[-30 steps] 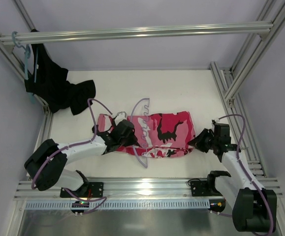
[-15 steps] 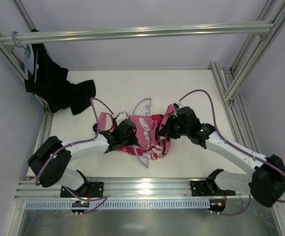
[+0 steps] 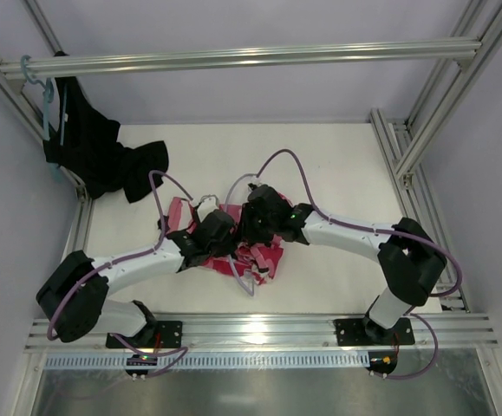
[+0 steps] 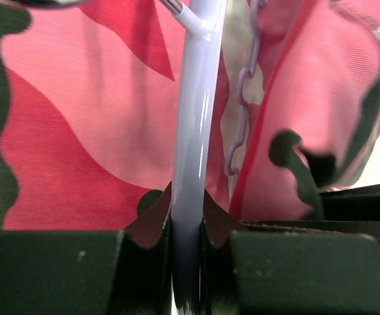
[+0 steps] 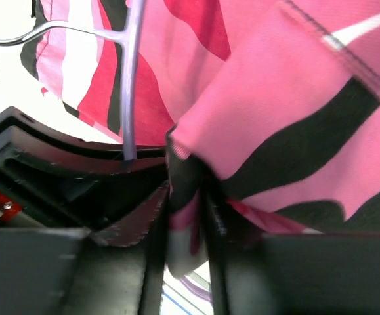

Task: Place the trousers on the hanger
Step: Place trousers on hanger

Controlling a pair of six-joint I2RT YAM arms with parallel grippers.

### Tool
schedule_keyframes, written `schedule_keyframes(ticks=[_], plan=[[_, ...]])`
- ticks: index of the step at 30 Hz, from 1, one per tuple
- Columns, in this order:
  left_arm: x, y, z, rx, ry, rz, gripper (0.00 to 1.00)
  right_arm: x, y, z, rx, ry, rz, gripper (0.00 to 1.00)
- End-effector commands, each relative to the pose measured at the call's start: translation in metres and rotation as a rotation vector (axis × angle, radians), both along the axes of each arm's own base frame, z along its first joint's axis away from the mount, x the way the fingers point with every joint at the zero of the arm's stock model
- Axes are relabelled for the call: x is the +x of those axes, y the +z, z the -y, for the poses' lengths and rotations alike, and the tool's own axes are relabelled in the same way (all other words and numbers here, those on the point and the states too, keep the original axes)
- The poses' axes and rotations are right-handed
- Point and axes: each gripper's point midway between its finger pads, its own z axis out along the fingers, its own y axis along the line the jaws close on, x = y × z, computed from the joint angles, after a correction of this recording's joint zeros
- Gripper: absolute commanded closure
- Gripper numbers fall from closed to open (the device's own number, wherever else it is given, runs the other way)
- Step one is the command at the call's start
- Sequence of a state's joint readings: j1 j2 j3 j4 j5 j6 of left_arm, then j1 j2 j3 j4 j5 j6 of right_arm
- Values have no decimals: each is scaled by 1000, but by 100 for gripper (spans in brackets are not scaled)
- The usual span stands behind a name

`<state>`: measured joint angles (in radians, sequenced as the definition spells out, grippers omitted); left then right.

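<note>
From above, the camouflage trousers [image 3: 264, 256] lie bunched in a pink, crimson, white and black heap on the near middle of the white table [image 3: 346, 165], with both arms reaching in over them. The left gripper [image 3: 219, 232] sits on the heap's left part and the right gripper [image 3: 256, 222] just beside it on the right, the two heads almost touching. The pale lilac hanger [image 3: 241, 279] lies across the cloth, one thin end sticking out toward the near edge. Neither gripper's jaws can be made out from here. At the far left a black garment [image 3: 103, 160] droops from a teal hanger [image 3: 46, 97] hooked on the aluminium rail [image 3: 251, 55]. In the left wrist view, the left gripper [image 4: 188, 266] is clamped on the hanger [image 4: 195, 144], its smooth lilac bar rising straight up out of the narrow slit between the dark fingers [image 4: 52, 269]. The trousers [image 4: 84, 131] fill the background, and a small lilac chain [image 4: 243, 98] hangs beside the bar. In the right wrist view, a fold of the trousers [image 5: 288, 98] drops into the right gripper [image 5: 187, 223], whose jaws stand close on either side of it. Whether they pinch the cloth or merely flank it cannot be told. The hanger [image 5: 132, 85] shows as a thin lilac bar against the fabric at upper left.
</note>
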<state>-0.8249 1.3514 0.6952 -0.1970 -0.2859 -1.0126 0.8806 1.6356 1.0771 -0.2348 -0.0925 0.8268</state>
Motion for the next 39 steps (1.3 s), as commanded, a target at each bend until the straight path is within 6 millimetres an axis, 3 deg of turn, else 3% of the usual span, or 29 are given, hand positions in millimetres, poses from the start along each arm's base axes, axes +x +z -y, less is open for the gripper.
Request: schedule_keyframes(ticks=[1,3,8,11,15,16,17,20,21,24,28,30,33,37,39], plan=[[13,24,-1,-14,34,87,100,12,38,-27,127,12,70,68],[13,25,-3,-4,38,87,100,12,41,-27,127,25,70,59],[14,28,-2,-12,38,93,100,20,74,-20,164,43,109,46],[13,27,-2,-10,31,88,100,25,90,-3,165,27,139,40],[12,27,-3,0,27,90,100,28,101,23,165,-8,181,40],[13,27,-3,1,28,90,100,28,93,31,150,-23,177,42],[13,26,-3,8,29,86,100,27,98,38,157,-30,194,48],[12,24,-4,11,32,82,100,28,81,67,71,-107,219,55],[12,25,-3,9,28,84,100,25,62,78,27,-133,207,58],[14,27,-3,6,31,88,100,29,44,85,8,-147,230,64],[16,32,1,-3,25,92,100,26,22,52,62,-41,206,65],[17,35,3,-3,20,97,99,20,18,24,104,31,209,65],[17,38,5,-4,13,102,99,10,10,0,125,89,188,65],[17,48,10,-28,-2,119,92,3,-33,6,34,82,129,66],[17,49,9,-23,-9,118,87,1,-39,8,27,82,128,66]])
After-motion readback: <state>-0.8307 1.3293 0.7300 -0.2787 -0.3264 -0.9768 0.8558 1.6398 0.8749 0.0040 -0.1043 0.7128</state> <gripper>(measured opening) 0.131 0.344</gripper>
